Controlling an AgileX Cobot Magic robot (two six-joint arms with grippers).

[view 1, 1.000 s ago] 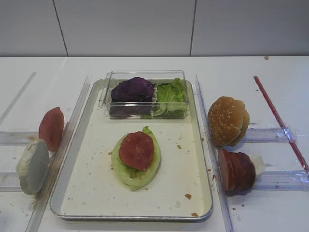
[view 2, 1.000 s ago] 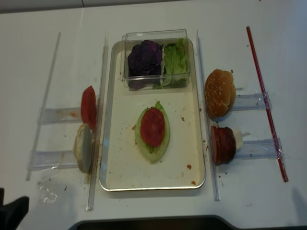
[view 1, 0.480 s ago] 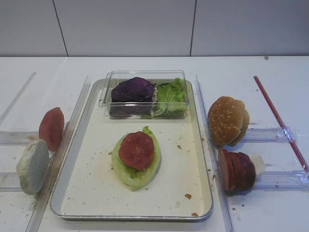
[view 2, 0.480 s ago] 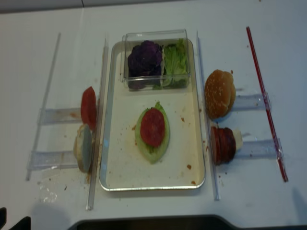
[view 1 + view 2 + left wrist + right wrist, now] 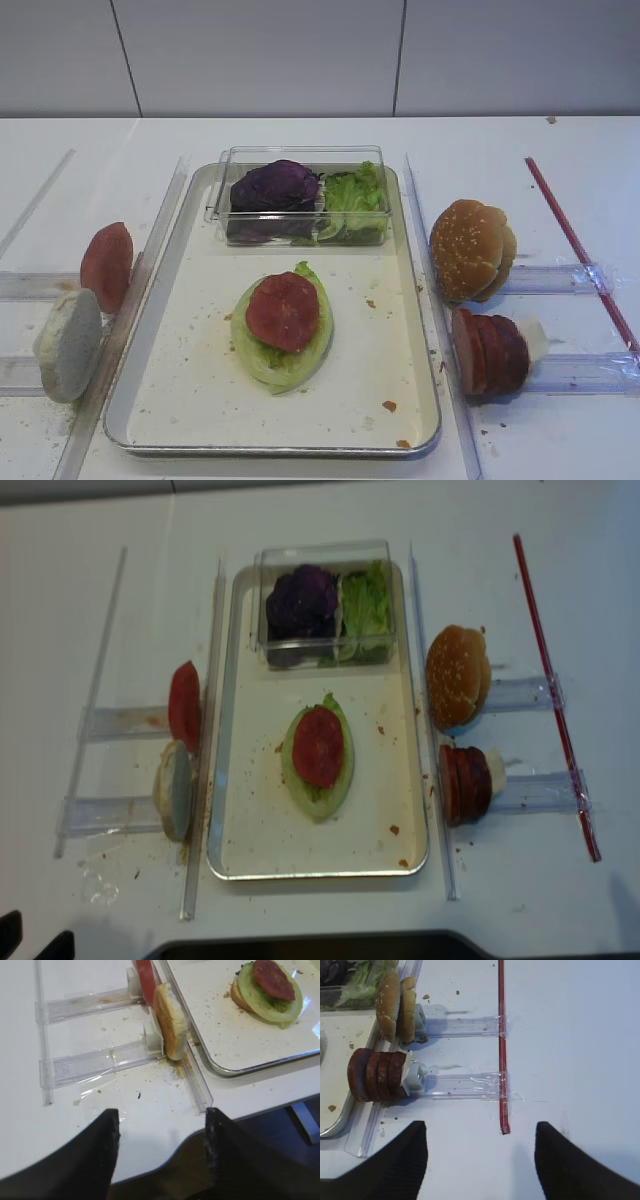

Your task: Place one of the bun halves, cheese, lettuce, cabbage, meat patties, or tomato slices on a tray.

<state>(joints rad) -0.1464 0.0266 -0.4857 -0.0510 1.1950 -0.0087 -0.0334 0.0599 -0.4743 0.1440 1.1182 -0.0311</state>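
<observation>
A large silver tray with a raised rim and a crumb-speckled off-white floor lies in the middle of the white worktop. Near its centre rests a pale green, crinkled lettuce leaf, and a matte pinkish-red tomato slice lies flat on top of it. At the tray's far end stands a clear plastic box holding the dark purple cabbage on its left and more green leaves on its right.

Left of the tray, another tomato slice stands on edge in a clear rack, with a pale bun half upright just in front of it. Right of the tray, the golden sesame-seeded bun halves stand on edge, and a stack of dark brown-red meat patties stands on edge nearer the camera.

The left gripper hangs over the worktop's near edge, jaws apart and holding nothing. The right gripper hovers over bare worktop beside a red strip, likewise spread and empty.
</observation>
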